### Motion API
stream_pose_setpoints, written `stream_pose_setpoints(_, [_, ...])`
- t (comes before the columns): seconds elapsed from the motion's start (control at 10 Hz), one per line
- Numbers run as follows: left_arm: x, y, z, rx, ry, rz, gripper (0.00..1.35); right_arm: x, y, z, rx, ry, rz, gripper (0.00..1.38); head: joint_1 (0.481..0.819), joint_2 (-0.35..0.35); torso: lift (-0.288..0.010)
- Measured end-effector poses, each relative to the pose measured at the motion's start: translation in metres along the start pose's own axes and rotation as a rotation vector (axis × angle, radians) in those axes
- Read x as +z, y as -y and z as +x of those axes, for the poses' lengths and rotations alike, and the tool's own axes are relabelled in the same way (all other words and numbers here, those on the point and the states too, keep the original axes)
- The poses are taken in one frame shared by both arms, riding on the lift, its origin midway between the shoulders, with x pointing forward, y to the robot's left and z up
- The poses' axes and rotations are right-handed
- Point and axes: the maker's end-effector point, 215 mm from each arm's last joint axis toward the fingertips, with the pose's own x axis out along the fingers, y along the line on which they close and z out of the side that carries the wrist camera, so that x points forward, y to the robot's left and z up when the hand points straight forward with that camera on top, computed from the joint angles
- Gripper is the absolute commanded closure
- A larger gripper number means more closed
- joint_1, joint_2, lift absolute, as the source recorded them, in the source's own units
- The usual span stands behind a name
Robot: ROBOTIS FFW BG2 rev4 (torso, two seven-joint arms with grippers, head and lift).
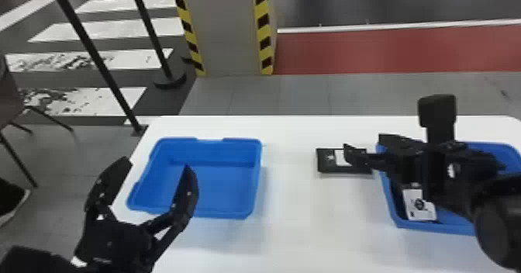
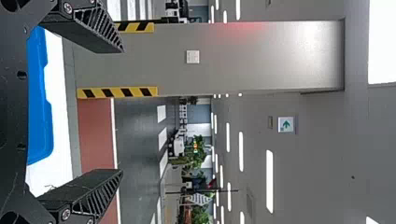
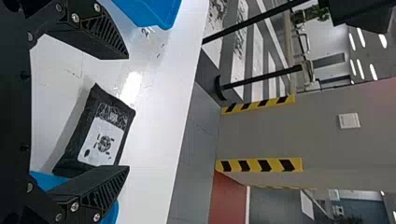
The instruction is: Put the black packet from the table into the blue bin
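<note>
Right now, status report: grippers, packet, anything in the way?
Left gripper open, near left blue bin. Right gripper open, empty, near black packet. Packet on table, between bins. Possible snag: right blue bin close beside it.

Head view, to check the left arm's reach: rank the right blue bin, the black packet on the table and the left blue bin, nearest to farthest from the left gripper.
1. Left blue bin: left side, next to the left gripper.
2. Black packet: on the table between the bins.
3. Right blue bin: right side, beyond the packet.

Striped pillar (image 1: pixel 228 28), red floor strip (image 1: pixel 387 51), crosswalk (image 1: pixel 128 28).
</note>
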Motion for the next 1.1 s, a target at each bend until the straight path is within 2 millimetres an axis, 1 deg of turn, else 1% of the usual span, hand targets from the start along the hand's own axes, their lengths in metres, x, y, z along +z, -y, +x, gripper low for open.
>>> stream_pose_setpoints(0.2, [-0.002,0.002,0.001,-0.004,-0.006,-0.004,0.11,0.009,0.000,0.030,0.021,-0.026,-0.038,0.19,0.695,0.201,-0.110])
stream_pose_setpoints(0.3, [-0.003,0.002,0.001,-0.004,-0.008,-0.005,0.11,0.006,0.000,0.043,0.029,-0.050,-0.051,0.19,0.695,0.206,-0.110])
stream_pose_setpoints(0.6, [-0.004,0.004,0.004,-0.007,-0.009,-0.005,0.11,-0.018,0.013,0.082,0.037,-0.151,-0.080,0.17,0.695,0.207,-0.110])
stream_pose_setpoints(0.8, [-0.005,0.007,0.007,-0.011,-0.008,-0.005,0.11,-0.024,0.019,0.095,0.028,-0.190,-0.114,0.11,0.695,0.202,-0.110])
stream_pose_setpoints(0.9, [-0.005,0.009,0.009,-0.013,-0.007,-0.007,0.11,-0.030,0.020,0.099,0.030,-0.212,-0.122,0.08,0.695,0.199,-0.110])
stream_pose_setpoints(1.1, [-0.007,0.011,0.012,-0.017,-0.004,-0.013,0.11,-0.047,0.024,0.103,0.035,-0.252,-0.124,0.08,0.695,0.195,-0.110])
